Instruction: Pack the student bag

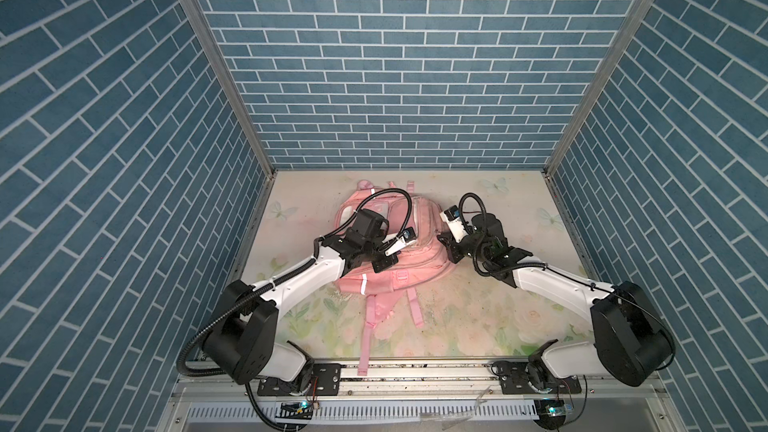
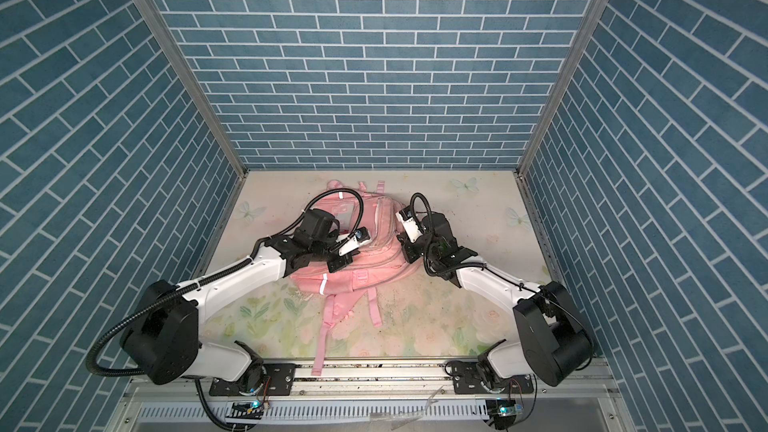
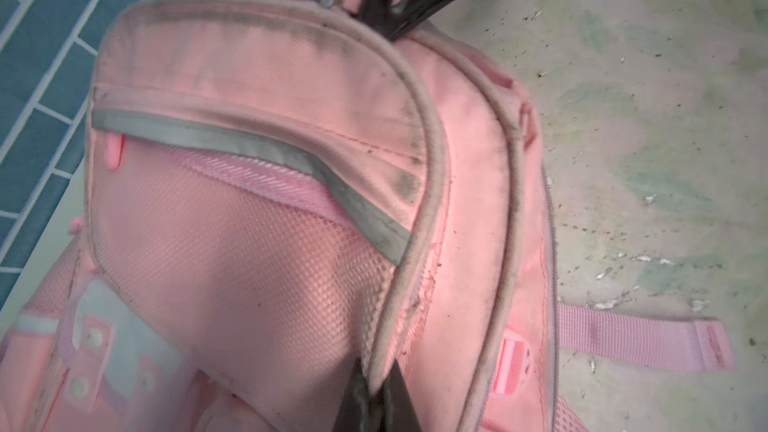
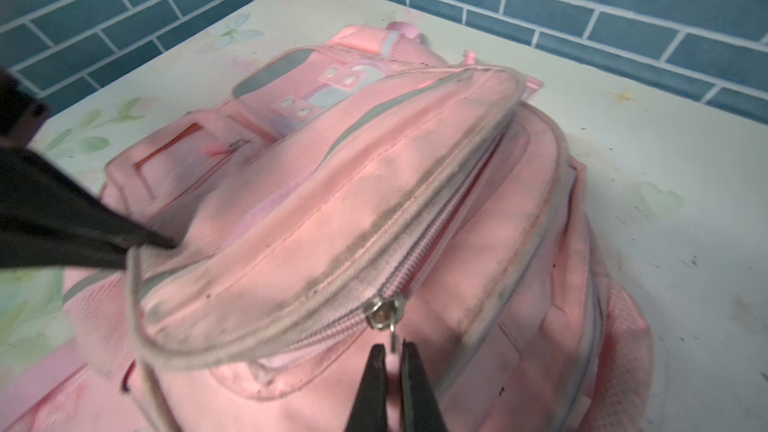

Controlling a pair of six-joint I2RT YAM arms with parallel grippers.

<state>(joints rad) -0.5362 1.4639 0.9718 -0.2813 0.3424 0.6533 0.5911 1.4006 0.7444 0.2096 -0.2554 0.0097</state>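
student bag partly behind left arm

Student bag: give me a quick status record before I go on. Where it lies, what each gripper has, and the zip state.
bag: student bag, lying flat on the floral table, front pockets up
left gripper: left gripper shut on the bag's piped edge
right gripper: right gripper shut on the zipper pull
zip: looks closed along the stretch in view
strap: one strap trails over the table's front edge
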